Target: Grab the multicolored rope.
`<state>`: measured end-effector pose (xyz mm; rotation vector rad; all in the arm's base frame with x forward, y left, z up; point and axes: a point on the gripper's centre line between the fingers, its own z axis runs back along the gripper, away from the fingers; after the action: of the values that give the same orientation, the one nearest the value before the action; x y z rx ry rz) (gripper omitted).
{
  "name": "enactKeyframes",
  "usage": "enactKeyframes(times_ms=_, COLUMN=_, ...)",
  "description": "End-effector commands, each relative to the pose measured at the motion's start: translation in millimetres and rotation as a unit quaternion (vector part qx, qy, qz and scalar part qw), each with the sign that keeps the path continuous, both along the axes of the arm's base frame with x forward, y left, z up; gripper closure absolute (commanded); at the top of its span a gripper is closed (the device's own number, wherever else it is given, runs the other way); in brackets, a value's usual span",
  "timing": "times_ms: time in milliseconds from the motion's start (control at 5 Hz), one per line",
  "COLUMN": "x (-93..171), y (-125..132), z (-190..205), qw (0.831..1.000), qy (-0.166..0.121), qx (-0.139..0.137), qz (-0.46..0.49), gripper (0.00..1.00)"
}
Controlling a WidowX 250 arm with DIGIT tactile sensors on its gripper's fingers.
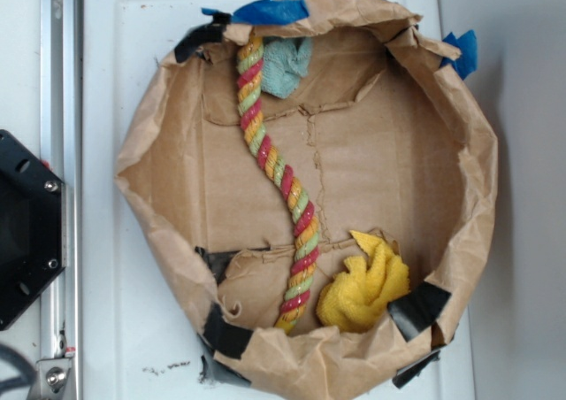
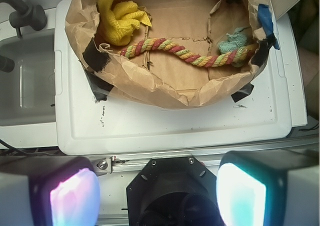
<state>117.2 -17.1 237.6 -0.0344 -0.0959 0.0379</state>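
Multicolored rope lies well beyond the spread fingers.

Wrist cam only catches the tool's fingers as two glowing blurry blobs cut off by the bottom edge, so how the jaws stand isn't readable. The paper bin's far rim runs off the top there. The multicolored rope's right end tucks behind that crumpled wall.
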Motion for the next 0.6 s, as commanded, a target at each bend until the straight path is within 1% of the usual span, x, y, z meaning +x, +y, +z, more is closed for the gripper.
enactKeyframes(times_ms=0, x=0, y=0, z=0, qw=1.000, qy=0.000, qx=0.000, qz=0.000, gripper=0.00)
enactKeyframes(times_ms=200, x=44, y=5, z=9, qw=1.000, qy=-0.009, qx=-0.021, qz=-0.020, gripper=0.00)
enactKeyframes(times_ms=400, x=90, y=12, z=5, qw=0.998, qy=0.001, qx=-0.029, qz=-0.048, gripper=0.00)
